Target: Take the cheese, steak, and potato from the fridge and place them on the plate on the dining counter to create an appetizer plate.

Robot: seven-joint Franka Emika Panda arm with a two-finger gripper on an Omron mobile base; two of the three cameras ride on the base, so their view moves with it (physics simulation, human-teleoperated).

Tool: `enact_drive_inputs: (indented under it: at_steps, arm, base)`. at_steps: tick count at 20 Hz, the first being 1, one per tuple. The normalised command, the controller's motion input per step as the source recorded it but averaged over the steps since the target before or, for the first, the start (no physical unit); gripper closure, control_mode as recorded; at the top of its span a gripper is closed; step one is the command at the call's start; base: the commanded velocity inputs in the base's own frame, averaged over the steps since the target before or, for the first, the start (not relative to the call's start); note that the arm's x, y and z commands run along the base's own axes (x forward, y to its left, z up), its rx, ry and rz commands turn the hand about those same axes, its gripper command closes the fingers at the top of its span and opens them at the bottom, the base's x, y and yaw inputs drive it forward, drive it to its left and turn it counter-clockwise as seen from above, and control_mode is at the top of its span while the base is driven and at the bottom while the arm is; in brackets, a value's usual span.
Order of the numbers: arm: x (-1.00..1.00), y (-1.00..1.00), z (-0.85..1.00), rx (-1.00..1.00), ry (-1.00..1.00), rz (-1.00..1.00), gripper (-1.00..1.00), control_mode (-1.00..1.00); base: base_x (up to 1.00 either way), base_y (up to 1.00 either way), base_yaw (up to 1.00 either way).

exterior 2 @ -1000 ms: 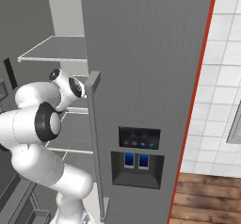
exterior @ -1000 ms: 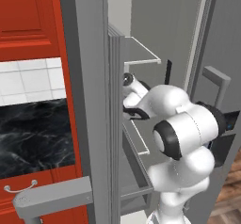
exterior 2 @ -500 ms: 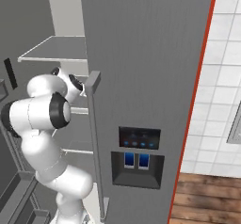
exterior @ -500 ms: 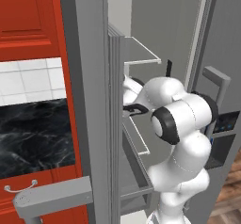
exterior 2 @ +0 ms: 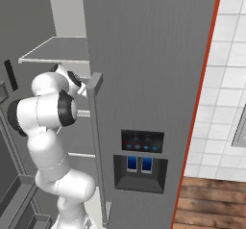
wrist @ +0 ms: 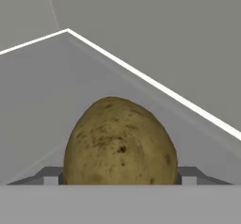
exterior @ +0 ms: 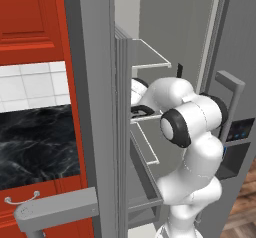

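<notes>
In the hand view's lower centre, the olive-brown speckled potato [wrist: 120, 143] sits on a grey fridge shelf [wrist: 42, 91], between the two-finger gripper [wrist: 120, 175]; jaws flank it closely, grip uncertain.

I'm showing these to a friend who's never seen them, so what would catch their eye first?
The brown potato looms large in the hand view, sitting on a grey fridge shelf between the pincer tips. In the base views, the white arm reaches deep into the open grey fridge.
</notes>
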Motion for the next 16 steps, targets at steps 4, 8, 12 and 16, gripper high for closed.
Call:
enact_drive_inputs:
  at_steps: [4, 8, 12, 16]
  arm:
    - [-0.72, 0.00, -0.07, 0.02, 0.01, -0.02, 1.00, -1.00]
    - [-1.00, 0.00, -0.28, 0.00, -0.08, 0.00, 1.00, -1.00]
    - [-1.00, -0.08, -0.16, 0.02, -0.17, 0.00, 1.00, -1.00]
    - [-1.00, -0.52, 0.26, 0.09, -0.07, 0.00, 1.00, -1.00]
  base:
    - [0.00, 0.00, 0.00]
    - [0.00, 0.00, 0.00]
    - [0.00, 0.00, 0.00]
    - [0.00, 0.00, 0.00]
